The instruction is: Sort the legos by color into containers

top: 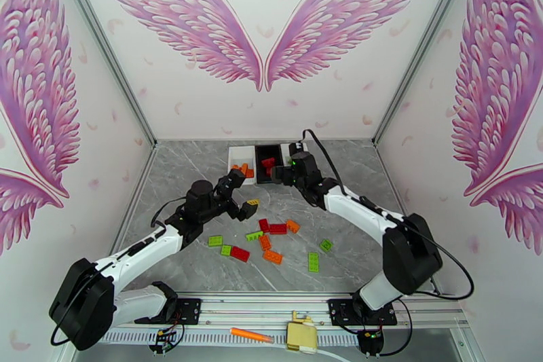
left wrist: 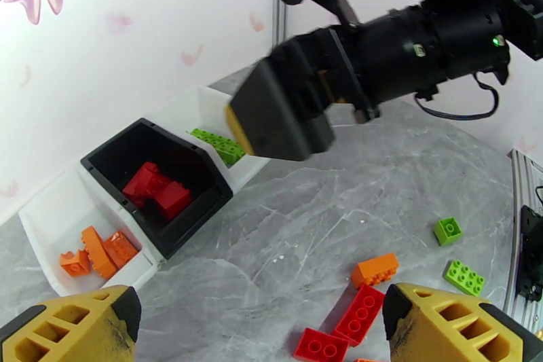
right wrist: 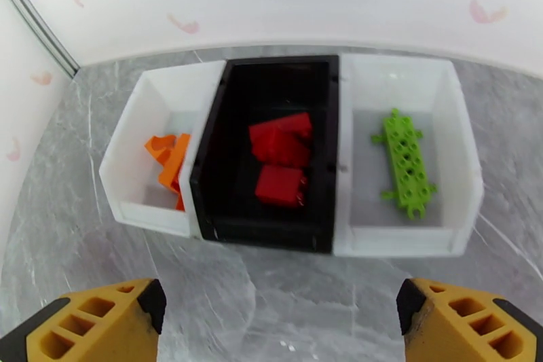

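On the grey marble-pattern table [top: 380,173], between walls painted with pink wings, the following is noted:

- Right arm [top: 360,210]: reaches from the near edge to the far middle of the table; its wrist hangs over the row of bins.
- Left arm [top: 146,251]: extends toward the table's middle; its wrist is above the far-left edge of the loose bricks.
- Containers: three open bins touching side by side at the far edge; left white bin [right wrist: 129,146], black bin [right wrist: 207,166] in the middle, right white bin [right wrist: 461,153].
- Right gripper [right wrist: 282,322]: raised above the near side of the bins; fingers spread wide; nothing between them.
- Left gripper [left wrist: 261,329]: fingers spread wide; nothing held; loose bricks lie on the table below it.
- Marker pen [top: 251,335]: orange; lies on the rail at the near edge, between the two arm bases, well apart from the bricks.
- Legos, sorted: orange bricks [right wrist: 170,156] in the left white bin; red bricks [right wrist: 279,153] in the black bin; one long green brick [right wrist: 405,163] in the right white bin.
- Legos, loose: a scatter at the table's middle, near the left gripper; red [top: 239,254], orange [top: 272,257] and green [top: 313,261] mixed; some touching, others apart.
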You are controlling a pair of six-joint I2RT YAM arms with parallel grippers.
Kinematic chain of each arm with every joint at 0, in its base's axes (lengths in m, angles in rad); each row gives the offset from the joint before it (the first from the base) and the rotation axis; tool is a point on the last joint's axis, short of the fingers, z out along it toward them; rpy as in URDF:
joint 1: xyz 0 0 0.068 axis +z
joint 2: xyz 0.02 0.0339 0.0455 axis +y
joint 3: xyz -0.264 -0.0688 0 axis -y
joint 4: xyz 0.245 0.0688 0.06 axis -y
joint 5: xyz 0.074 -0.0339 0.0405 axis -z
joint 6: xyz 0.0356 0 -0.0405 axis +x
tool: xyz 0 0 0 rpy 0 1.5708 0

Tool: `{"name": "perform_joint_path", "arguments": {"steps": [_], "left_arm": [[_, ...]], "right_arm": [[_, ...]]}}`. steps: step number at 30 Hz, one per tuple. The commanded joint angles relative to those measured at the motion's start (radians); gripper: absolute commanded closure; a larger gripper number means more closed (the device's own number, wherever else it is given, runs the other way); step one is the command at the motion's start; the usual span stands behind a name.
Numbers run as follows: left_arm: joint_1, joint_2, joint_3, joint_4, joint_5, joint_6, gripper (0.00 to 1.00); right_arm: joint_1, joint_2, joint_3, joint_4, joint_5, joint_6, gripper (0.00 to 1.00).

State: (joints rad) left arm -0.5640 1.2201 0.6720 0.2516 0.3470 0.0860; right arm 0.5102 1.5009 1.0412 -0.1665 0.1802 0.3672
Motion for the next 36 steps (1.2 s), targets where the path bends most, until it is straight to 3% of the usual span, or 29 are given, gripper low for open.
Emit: {"name": "perform_joint_path", "arguments": {"steps": [1, 7, 15, 23, 30, 36], "left_arm": [[-0.019, -0.020, 0.026, -0.046, 0.064, 0.030, 0.01], [-0.069, 0.013, 0.041, -0.057, 0.131, 0.031, 0.01], [-0.121, 0.036, -0.016, 0.042, 0.182, 0.137, 0.01], [-0.155, 0.057, -0.007, -0.012, 0.231, 0.268, 0.01], [-0.166, 0.075, -0.008, -0.013, 0.252, 0.274, 0.01], [-0.170, 0.073, -0.014, -0.012, 0.254, 0.279, 0.01]], "right_arm": [[-0.004, -0.119, -0.090, -0.104, 0.078, 0.121, 0.04], [-0.005, -0.280, -0.178, -0.361, 0.098, 0.381, 0.00], [-0.003, -0.384, -0.318, -0.582, 0.137, 0.651, 0.04], [-0.002, -0.358, -0.370, -0.665, 0.080, 0.708, 0.08], [-0.002, -0.330, -0.425, -0.622, -0.016, 0.759, 0.13], [-0.003, -0.269, -0.438, -0.572, -0.024, 0.721, 0.21]]}}
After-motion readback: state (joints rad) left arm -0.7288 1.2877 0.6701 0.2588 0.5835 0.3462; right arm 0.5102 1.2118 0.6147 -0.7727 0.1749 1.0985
